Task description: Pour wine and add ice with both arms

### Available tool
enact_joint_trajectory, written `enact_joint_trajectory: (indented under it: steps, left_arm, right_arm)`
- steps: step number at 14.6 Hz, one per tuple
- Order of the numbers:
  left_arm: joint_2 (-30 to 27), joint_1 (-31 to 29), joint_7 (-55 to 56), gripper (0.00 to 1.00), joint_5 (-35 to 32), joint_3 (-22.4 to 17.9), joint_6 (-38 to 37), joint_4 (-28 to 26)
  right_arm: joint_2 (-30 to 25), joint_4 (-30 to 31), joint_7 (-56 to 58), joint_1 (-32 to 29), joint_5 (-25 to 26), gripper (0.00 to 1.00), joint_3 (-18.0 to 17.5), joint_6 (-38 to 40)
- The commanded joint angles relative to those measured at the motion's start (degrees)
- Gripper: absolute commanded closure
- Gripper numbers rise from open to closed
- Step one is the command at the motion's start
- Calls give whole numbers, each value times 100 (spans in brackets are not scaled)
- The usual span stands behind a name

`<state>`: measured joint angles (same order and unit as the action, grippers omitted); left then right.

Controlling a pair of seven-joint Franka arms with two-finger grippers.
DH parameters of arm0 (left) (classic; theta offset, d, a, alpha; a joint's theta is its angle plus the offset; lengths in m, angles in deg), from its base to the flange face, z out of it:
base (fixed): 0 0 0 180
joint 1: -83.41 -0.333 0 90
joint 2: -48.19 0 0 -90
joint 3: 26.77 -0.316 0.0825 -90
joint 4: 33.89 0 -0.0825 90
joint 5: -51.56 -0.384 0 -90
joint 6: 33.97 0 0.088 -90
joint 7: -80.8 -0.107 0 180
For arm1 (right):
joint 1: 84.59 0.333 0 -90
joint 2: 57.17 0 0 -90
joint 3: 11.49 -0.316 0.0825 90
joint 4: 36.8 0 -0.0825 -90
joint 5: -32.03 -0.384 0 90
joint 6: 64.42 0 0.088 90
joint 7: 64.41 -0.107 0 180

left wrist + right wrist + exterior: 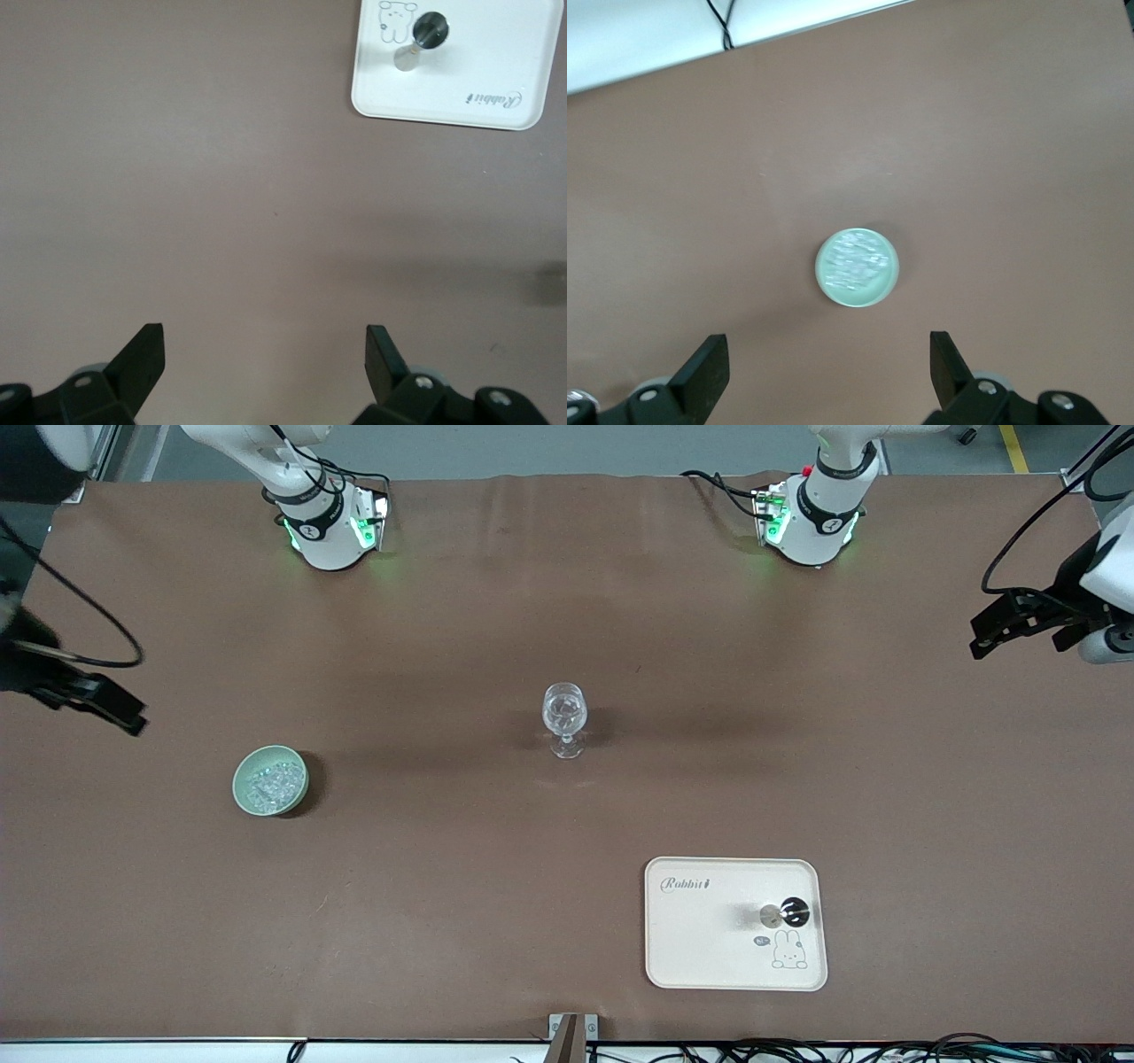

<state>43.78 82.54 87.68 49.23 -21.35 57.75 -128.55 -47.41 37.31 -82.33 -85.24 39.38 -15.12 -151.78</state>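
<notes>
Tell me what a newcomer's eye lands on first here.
The clear stemmed wine glass standing alone mid-table. Next, the green bowl of ice toward the right arm's end, and the white tray nearest the camera. The left gripper and right gripper hang open at the table's ends.

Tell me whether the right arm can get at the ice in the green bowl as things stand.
Probably yes. The right gripper hangs open over bare table at its own end, with the ice lying uncovered in the green bowl and nothing standing between them. The wine glass is well clear.
</notes>
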Motion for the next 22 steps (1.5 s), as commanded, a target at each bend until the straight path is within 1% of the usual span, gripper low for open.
enact_joint_trajectory:
  steps: [1, 2, 3, 5, 6, 8, 9, 10, 12, 16, 20, 22]
  left_arm:
    - [-130, 8, -82, 0, 75, 178, 117, -132]
    - [-138, 8, -82, 0, 75, 197, 117, -141]
    - [-138, 8, -82, 0, 75, 232, 109, -141]
    - [-112, 8, -30, 0, 75, 337, 100, -141]
    - [-77, 17, -3, 0, 84, 346, 108, -141]
    - [-59, 17, 58, 0, 101, 425, 135, -132]
    - [-59, -9, 102, 0, 241, 417, 135, -132]
    - [-59, -44, 146, 0, 408, 408, 135, -132]
    - [-77, -141, 155, 0, 427, 390, 126, -132]
    - [-59, -229, 85, 0, 348, 364, 82, -53]
    - [230, -212, 67, 0, 173, 364, -101, 351]
    - [240, -203, 59, 0, 137, 382, -138, 378]
  right_arm:
    - [-308, 226, 902, 65, -147, 0, 484, 270]
    - [-360, 235, 1026, 73, -147, 0, 590, 385]
    - [-456, 331, 1079, 65, -147, 0, 608, 456]
    - [-772, 787, 1159, 47, -147, 0, 688, 282]
    - [-843, 876, 1229, 30, -155, 0, 688, 185]
    - [-861, 885, 1343, -145, -548, 0, 705, 158]
    - [-862, 885, 1474, -224, -594, 0, 697, 158]
    - [-862, 885, 1623, -243, -612, 0, 705, 140]
    - [-870, 894, 1634, -199, -621, 0, 775, 122]
    - [-853, 885, 1634, -208, -621, 0, 776, 131]
    - [-844, 868, 1625, -208, -621, 0, 767, 131]
    - [-835, 850, 1625, -208, -621, 0, 758, 122]
